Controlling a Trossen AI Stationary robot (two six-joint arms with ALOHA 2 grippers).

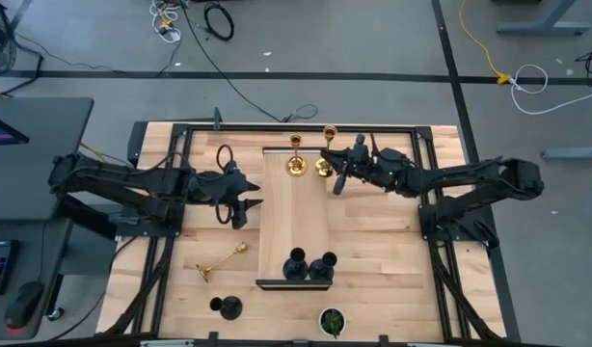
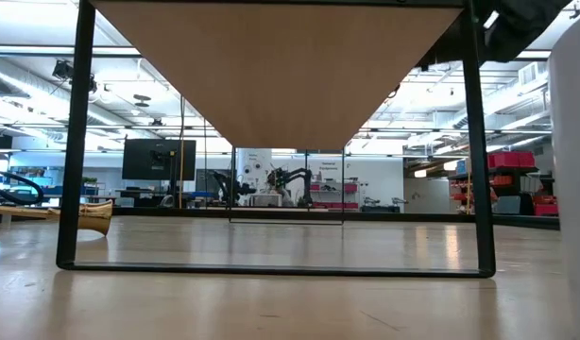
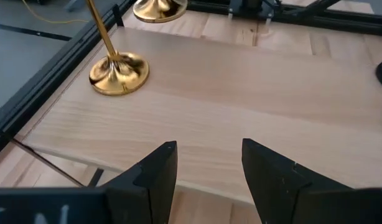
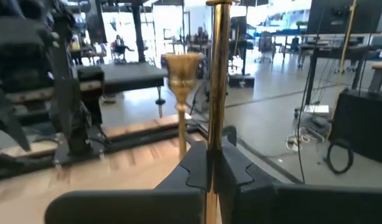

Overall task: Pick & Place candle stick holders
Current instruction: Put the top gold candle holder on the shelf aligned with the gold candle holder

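Right fingers (image 4: 209, 171) clenched on gold holder's stem (image 4: 217, 93) — left fingers (image 3: 206, 180) spread, empty.

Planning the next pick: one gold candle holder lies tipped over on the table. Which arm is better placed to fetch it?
Probably left. The fallen gold holder lies on its side of the table, and the left end effector is open and empty. The right end effector is shut on another gold holder.
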